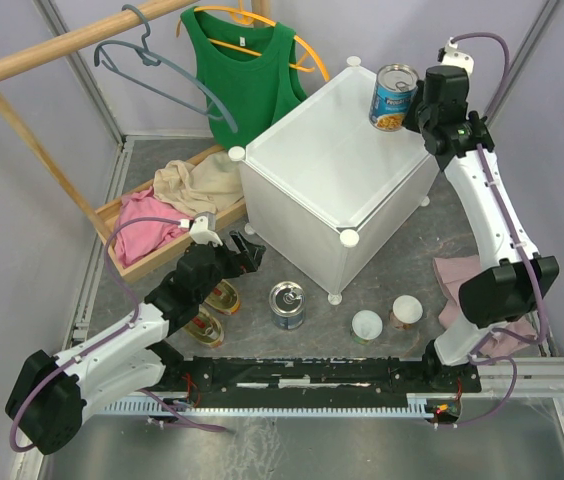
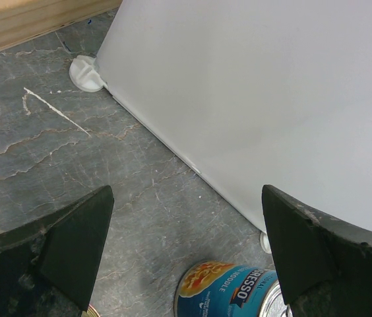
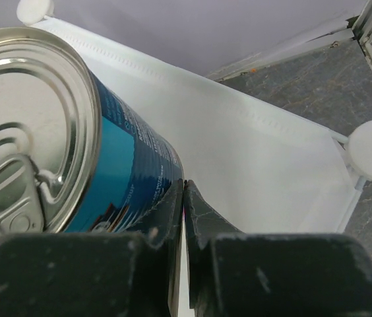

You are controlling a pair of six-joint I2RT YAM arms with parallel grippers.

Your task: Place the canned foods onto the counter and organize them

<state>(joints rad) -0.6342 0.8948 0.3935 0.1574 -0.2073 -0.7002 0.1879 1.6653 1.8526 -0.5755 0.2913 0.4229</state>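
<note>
The right gripper (image 3: 184,198) is clenched on nothing: in the right wrist view its two fingers (image 3: 163,221) press flat against each other. A tall blue-label can (image 1: 394,97) is just beside them. Its side touches the left finger and its steel lid with the pull ring faces the camera. In the top view this can is at the upper right edge of the counter (image 1: 327,165), near the far corner knob (image 1: 355,62). It seems slightly tilted, but I cannot tell if its base rests fully on the white top.

The left gripper (image 1: 250,255) is released, jaws wide apart, low at the lower left side of the counter. Between its fingers the left wrist view shows the gray floor (image 2: 74,165), the white counter wall and, at the bottom edge, the second blue-label can (image 2: 229,294), not touched.

In the lower part of the top view this second can stands on the floor in front of the counter. Two small white-lidded cans (image 1: 367,325) are right of it and two oval gold tins (image 1: 224,297) left of it, partly under the left arm (image 1: 122,345).
</note>
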